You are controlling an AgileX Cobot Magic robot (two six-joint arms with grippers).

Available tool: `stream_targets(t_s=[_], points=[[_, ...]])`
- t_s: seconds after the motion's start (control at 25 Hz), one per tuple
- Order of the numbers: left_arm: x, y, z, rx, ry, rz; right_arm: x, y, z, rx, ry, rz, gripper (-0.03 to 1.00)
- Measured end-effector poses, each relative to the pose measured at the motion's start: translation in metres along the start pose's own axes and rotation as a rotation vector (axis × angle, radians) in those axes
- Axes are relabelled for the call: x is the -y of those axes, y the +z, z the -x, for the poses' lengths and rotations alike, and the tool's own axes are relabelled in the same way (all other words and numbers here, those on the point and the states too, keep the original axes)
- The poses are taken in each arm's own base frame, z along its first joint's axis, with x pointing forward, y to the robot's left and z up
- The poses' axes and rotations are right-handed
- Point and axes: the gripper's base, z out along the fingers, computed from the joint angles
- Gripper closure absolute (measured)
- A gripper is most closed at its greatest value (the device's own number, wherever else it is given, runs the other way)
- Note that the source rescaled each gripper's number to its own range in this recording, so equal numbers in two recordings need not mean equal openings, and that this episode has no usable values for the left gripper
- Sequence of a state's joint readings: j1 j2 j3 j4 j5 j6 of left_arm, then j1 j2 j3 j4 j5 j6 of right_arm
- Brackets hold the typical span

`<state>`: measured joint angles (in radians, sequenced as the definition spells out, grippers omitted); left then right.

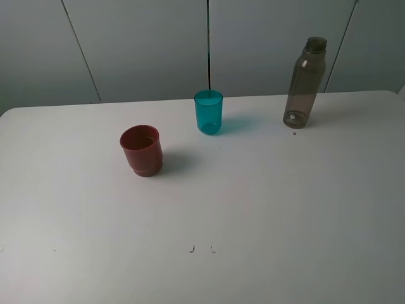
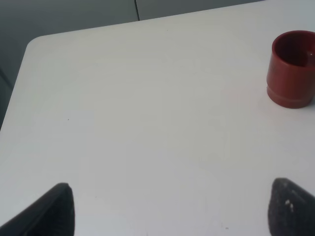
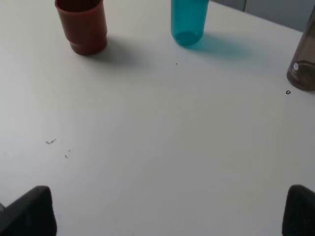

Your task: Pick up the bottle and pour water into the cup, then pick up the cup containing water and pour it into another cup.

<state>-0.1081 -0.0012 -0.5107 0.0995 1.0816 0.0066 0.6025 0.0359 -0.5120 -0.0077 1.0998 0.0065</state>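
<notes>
1. On the table (image 1: 266,209), seen from high up, the bottle (image 1: 304,85), cup (image 1: 208,112) and red cup (image 1: 141,150) stand upright, well apart; no gripper shows. The tall, slim bottle could tip if nudged high.
2. Ahead of the left gripper (image 2: 170,209), spread and empty, stands the red cup (image 2: 291,69). No writing.
3. Far ahead of the right gripper (image 3: 170,211), also spread, the bottle (image 3: 304,64) shows only a white mark, unreadable.

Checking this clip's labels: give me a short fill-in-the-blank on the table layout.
1. The teal cup stands between the red cup and the ____.
2. The tallest thing on the table is the ____.
3. The left wrist view shows only the ____ cup.
Missing words: bottle; bottle; red.
</notes>
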Motion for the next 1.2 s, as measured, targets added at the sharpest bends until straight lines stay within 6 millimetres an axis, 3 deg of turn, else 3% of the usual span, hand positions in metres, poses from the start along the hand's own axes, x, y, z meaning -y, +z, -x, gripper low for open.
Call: stream_targets(t_s=[0.44, 0.8, 1.2], points=[[0.0000, 0.0000, 0.0000, 0.000, 0.000, 0.000, -0.0004, -0.0044, -0.0026, 0.037, 0.020, -0.031, -0.03], [0.0000, 0.0000, 0.0000, 0.000, 0.000, 0.000, -0.0034, -0.0043, -0.0025, 0.038, 0.210, -0.365, -0.03], [0.0000, 0.0000, 0.0000, 0.000, 0.000, 0.000, -0.0044, -0.0039, -0.0023, 0.038, 0.282, -0.488, -0.03]])
